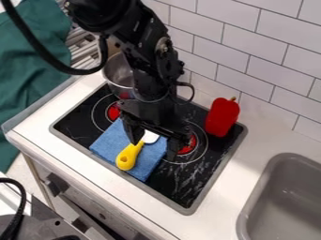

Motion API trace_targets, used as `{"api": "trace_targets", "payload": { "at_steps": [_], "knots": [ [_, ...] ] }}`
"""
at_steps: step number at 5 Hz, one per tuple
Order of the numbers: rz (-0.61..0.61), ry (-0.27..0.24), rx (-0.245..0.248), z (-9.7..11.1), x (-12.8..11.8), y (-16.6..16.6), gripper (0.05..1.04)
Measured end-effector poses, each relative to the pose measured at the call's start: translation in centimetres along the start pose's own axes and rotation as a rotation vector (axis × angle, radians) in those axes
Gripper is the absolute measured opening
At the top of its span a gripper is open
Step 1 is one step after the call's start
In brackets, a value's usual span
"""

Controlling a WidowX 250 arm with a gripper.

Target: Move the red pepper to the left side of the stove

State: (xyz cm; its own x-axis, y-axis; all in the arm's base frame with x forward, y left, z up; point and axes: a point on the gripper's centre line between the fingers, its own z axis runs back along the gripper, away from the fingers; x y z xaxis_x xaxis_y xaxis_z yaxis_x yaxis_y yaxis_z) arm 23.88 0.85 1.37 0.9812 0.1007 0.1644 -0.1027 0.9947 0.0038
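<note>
The gripper (152,146) hangs over the middle of the stove, above a blue cloth, with its two fingers spread apart: it is open. The red pepper (222,117) stands upright, stem up, at the stove's back right corner by the tiled wall. It is to the right of the gripper and apart from it. The black stove top (169,180) has two round burners with red centres, partly covered by the cloth and the arm.
On the stove lies the blue cloth (108,144), with a yellow-handled utensil (128,156) on it under the gripper. A metal pot (115,71) stands at the back left, partly behind the arm. A grey sink (285,197) is at the right, and white tiles rise behind.
</note>
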Motion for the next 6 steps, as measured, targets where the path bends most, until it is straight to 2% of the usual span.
{"api": "trace_targets", "payload": {
  "at_steps": [1, 2, 3, 4, 5, 6],
  "knots": [
    [0.001, 0.02, 0.002, -0.4, -0.4, 0.0, 1.004],
    [-0.065, -0.014, 0.017, -0.8, 1.0, -0.8, 1.005],
    [-0.234, -0.084, 0.023, -1.4, 4.6, -3.0, 1.004],
    [-0.276, -0.122, 0.07, -1.7, 8.0, -6.4, 1.004],
    [-0.178, -0.109, 0.092, -1.6, 10.1, -7.8, 1.004],
    [-0.046, -0.084, 0.137, -1.2, 9.7, -6.7, 1.005]
  ]
}}
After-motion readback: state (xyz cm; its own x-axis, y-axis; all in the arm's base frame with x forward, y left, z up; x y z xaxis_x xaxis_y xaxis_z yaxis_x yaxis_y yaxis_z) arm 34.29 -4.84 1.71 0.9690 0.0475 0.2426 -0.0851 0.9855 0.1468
